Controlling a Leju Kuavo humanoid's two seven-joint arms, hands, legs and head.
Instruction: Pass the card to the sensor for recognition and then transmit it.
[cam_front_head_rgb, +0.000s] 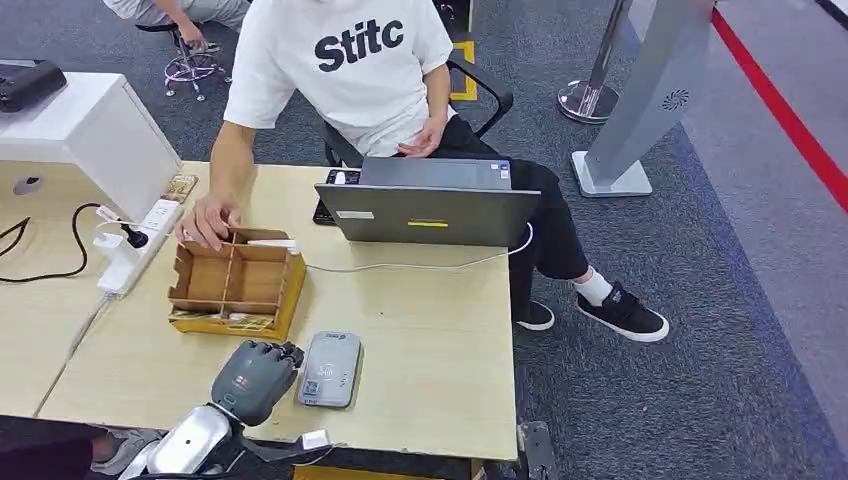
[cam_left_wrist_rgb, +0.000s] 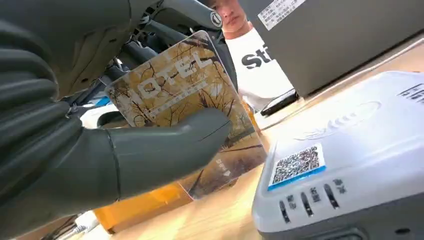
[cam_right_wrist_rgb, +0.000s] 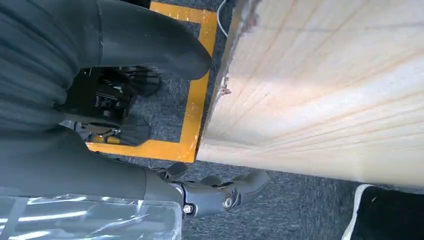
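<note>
Left wrist view: card (cam_left_wrist_rgb: 185, 100) was pinched by left robot hand (cam_left_wrist_rgb: 100, 150), just beside sensor (cam_left_wrist_rgb: 350, 165) on surface (cam_front_head_rgb: 430, 330). Card judged thin, stiff, slippery; edge hold advised. Right robot hand (cam_right_wrist_rgb: 220, 195) hung empty, fingers apart.

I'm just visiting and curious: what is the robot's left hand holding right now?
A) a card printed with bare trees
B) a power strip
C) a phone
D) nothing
A: in the left wrist view the left hand pinches a card with a tree pattern and lettering, right beside the white sensor.
</note>
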